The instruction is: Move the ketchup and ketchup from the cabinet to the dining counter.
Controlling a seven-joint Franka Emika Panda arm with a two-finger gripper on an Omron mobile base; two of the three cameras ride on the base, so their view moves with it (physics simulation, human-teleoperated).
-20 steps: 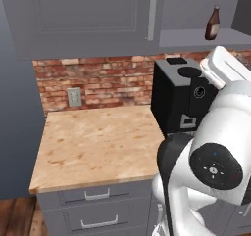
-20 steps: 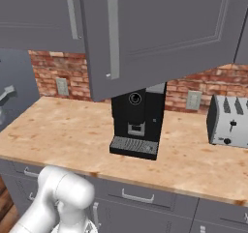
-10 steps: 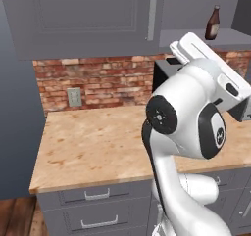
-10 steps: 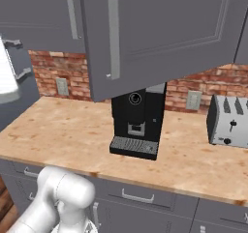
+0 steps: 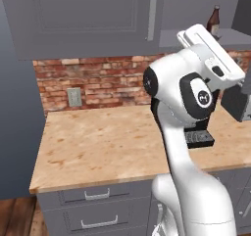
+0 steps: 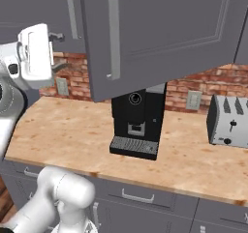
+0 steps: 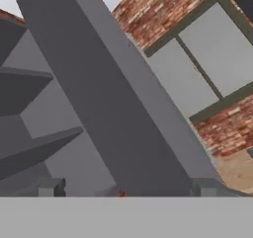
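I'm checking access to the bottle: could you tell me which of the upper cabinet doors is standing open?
The door above the black coffee machine is swung out toward the camera, its silver bar handle facing us. The door left of it is shut flat.

The cabinet (image 6: 160, 34) doors look matt grey, painted, with a brushed silver bar handle (image 6: 113, 31). The bench (image 5: 103, 144) top is smooth beige marbled stone. Rough red brick wall (image 5: 108, 81) behind. The ketchup (image 5: 213, 22) bottle shines like dark glass.

A black boxy coffee machine (image 6: 137, 123) stands at frame centre on the beige marbled worktop (image 6: 68, 133). A silver slotted toaster (image 6: 227, 127) sits at right. Red brick wall (image 5: 112, 81) behind.
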